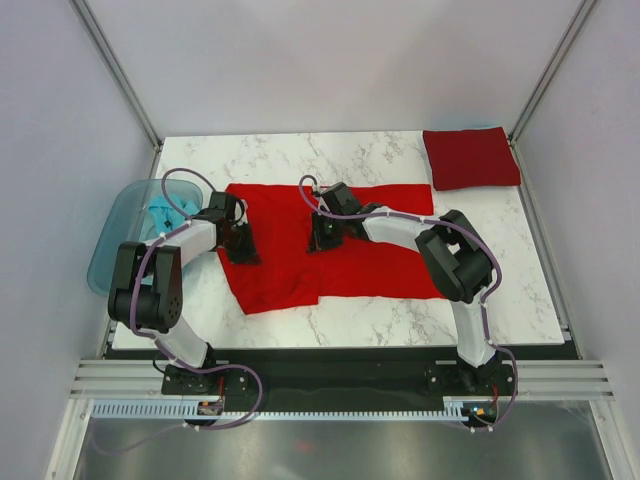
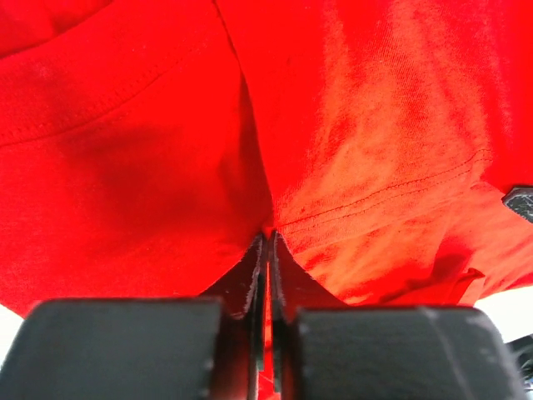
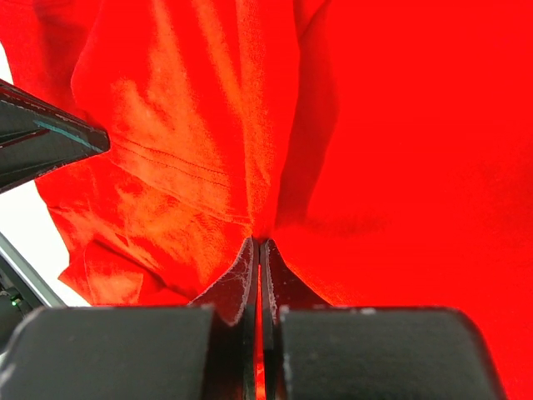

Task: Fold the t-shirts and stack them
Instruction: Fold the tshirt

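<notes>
A bright red t-shirt (image 1: 380, 260) lies spread across the middle of the marble table (image 1: 300, 155), its left part folded over. My left gripper (image 1: 240, 247) is down on the shirt's left side. Its jaws are pinched together on a ridge of the red cloth (image 2: 375, 125), and my left gripper (image 2: 268, 235) shows cloth in the slit. My right gripper (image 1: 322, 240) is at the shirt's middle and is shut on the same red cloth (image 3: 416, 167), as the right gripper (image 3: 258, 242) view shows. A darker crimson t-shirt (image 1: 470, 157) lies folded square at the back right. A teal-blue t-shirt (image 1: 160, 212) sits in the tub.
A translucent blue plastic tub (image 1: 115, 240) stands off the table's left edge, beside the left arm. Grey walls and metal frame posts close in the table on three sides. The other gripper's black fingertip (image 3: 50, 137) shows at the left of the right wrist view.
</notes>
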Robot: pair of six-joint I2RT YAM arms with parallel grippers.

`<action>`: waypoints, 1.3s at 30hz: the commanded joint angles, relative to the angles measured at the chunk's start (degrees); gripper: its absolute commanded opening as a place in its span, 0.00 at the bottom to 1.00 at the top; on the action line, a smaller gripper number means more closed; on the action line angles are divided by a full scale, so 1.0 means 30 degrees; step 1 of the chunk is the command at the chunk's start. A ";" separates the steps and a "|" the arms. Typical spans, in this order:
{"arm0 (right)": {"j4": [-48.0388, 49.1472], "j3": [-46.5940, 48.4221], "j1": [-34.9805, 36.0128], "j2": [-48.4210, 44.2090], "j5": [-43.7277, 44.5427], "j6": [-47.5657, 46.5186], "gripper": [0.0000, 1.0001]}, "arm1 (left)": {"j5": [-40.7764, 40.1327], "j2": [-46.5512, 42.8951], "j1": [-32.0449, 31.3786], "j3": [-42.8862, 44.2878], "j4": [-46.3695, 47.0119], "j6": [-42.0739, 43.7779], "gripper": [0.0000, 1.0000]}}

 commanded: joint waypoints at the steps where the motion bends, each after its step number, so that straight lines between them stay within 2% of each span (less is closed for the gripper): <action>1: 0.0350 -0.0046 0.0073 -0.0761 -0.0036 -0.0049 0.00 | 0.0298 0.0069 -0.0053 0.0543 0.0664 0.0209 0.02; 21: 0.0145 0.0247 -0.0015 -0.0995 -0.0708 0.1649 0.00 | -0.1195 -0.2802 -0.0024 0.1831 -0.3494 0.0648 0.02; 29: 0.0495 -0.0424 -0.0044 -0.1025 -0.1325 0.2705 0.00 | -0.1487 -0.2804 -0.0024 0.1715 -0.4404 0.1145 0.02; 34: 0.1257 -0.1012 -0.0015 -0.0645 -0.1910 0.3056 0.00 | -0.2774 -0.2364 -0.0024 0.1392 -0.4580 0.1497 0.02; 35: 0.1432 -0.1070 -0.0015 -0.0615 -0.2027 0.3086 0.01 | -0.3067 -0.2276 -0.0024 0.1392 -0.4610 0.1556 0.02; 39: 0.2311 -0.1247 -0.0015 -0.0556 -0.2320 0.3350 0.16 | -0.3393 -0.1720 -0.0024 0.1567 -0.4639 0.1645 0.02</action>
